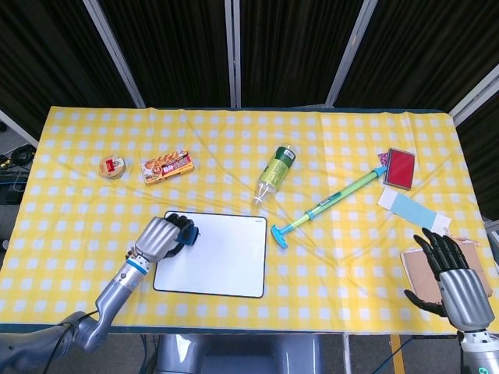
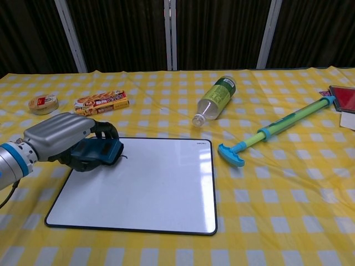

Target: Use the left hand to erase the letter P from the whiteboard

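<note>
— One whiteboard (image 2: 138,185): location?
— Desk (image 1: 78,202), front centre. Left hand (image 2: 58,136) grips eraser (image 2: 97,154) on its far-left corner.
— Right hand (image 1: 456,284)?
— Far right of whiteboard, fingers spread, holding nothing.

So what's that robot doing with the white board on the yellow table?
The left robot hand holds a dark blue block-shaped eraser at the far left corner of the white rectangular whiteboard. The board looks almost fully clean, with only a tiny dark mark beside the eraser. The right robot hand is open, at the table's right edge over a brown card, holding nothing. A clear plastic bottle with a green label and a green-and-blue plastic pump toy lie untouched beyond the board.
</note>
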You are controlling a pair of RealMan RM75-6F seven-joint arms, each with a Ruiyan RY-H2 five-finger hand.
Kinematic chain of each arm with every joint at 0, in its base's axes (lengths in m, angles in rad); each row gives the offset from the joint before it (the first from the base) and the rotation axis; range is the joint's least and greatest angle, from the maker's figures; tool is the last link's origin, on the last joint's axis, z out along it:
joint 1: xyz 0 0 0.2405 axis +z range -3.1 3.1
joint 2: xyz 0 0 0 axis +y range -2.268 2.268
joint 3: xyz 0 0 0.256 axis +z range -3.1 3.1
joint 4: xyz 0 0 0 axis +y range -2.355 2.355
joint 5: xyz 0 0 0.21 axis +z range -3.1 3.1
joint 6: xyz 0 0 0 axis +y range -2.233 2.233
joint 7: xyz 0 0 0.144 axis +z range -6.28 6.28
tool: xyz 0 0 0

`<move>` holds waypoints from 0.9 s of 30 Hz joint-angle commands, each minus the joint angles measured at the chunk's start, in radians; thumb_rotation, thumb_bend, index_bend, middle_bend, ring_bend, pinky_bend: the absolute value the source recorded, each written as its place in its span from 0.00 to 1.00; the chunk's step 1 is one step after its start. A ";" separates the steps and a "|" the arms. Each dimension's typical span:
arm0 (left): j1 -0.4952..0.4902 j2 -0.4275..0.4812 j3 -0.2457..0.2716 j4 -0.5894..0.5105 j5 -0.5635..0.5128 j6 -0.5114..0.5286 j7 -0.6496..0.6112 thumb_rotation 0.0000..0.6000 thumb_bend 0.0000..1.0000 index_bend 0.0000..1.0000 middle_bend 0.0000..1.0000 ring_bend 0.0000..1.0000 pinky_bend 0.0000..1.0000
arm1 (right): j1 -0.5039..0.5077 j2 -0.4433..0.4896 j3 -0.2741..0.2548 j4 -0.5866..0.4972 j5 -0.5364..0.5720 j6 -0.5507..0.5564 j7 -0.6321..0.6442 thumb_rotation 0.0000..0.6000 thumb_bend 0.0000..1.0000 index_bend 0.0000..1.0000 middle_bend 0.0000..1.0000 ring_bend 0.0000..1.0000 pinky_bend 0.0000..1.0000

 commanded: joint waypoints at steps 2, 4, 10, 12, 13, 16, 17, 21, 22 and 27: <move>0.000 -0.005 0.002 0.001 0.015 0.008 -0.015 1.00 0.76 0.82 0.62 0.55 0.66 | 0.000 -0.001 0.000 -0.001 -0.001 0.001 -0.002 1.00 0.06 0.01 0.00 0.00 0.00; -0.004 -0.012 0.003 -0.011 0.024 0.010 -0.013 1.00 0.76 0.82 0.62 0.55 0.66 | -0.001 0.000 0.000 -0.001 -0.002 0.003 -0.002 1.00 0.05 0.01 0.00 0.00 0.00; -0.019 -0.046 0.014 -0.073 0.056 0.006 0.027 1.00 0.76 0.82 0.62 0.55 0.66 | -0.003 0.003 0.002 0.000 0.001 0.009 0.009 1.00 0.05 0.00 0.00 0.00 0.00; -0.024 -0.060 0.016 -0.093 0.063 0.002 0.046 1.00 0.76 0.82 0.62 0.55 0.66 | -0.003 0.005 0.003 0.001 0.001 0.011 0.012 1.00 0.06 0.00 0.00 0.00 0.00; -0.027 -0.068 0.018 -0.104 0.067 -0.002 0.059 1.00 0.76 0.82 0.62 0.55 0.66 | -0.003 0.005 0.003 0.001 0.001 0.012 0.014 1.00 0.06 0.00 0.00 0.00 0.00; -0.034 -0.088 0.023 -0.128 0.076 -0.012 0.085 1.00 0.76 0.82 0.62 0.55 0.66 | -0.004 0.006 0.003 0.001 0.001 0.013 0.015 1.00 0.06 0.00 0.00 0.00 0.00; -0.036 -0.094 0.024 -0.135 0.077 -0.015 0.094 1.00 0.76 0.82 0.62 0.55 0.66 | -0.004 0.006 0.003 0.001 0.000 0.014 0.017 1.00 0.06 0.00 0.00 0.00 0.00; -0.037 -0.112 0.024 -0.156 0.078 -0.021 0.130 1.00 0.76 0.82 0.62 0.55 0.66 | -0.006 0.008 0.004 0.002 0.001 0.018 0.023 1.00 0.05 0.00 0.00 0.00 0.00; -0.038 -0.114 0.023 -0.157 0.077 -0.022 0.136 1.00 0.76 0.82 0.62 0.55 0.66 | -0.006 0.009 0.004 0.002 0.001 0.019 0.025 1.00 0.06 0.00 0.00 0.00 0.00; -0.035 -0.111 0.008 -0.139 0.053 -0.034 0.151 1.00 0.76 0.82 0.62 0.55 0.66 | -0.006 0.009 0.004 0.004 0.000 0.019 0.025 1.00 0.06 0.00 0.00 0.00 0.00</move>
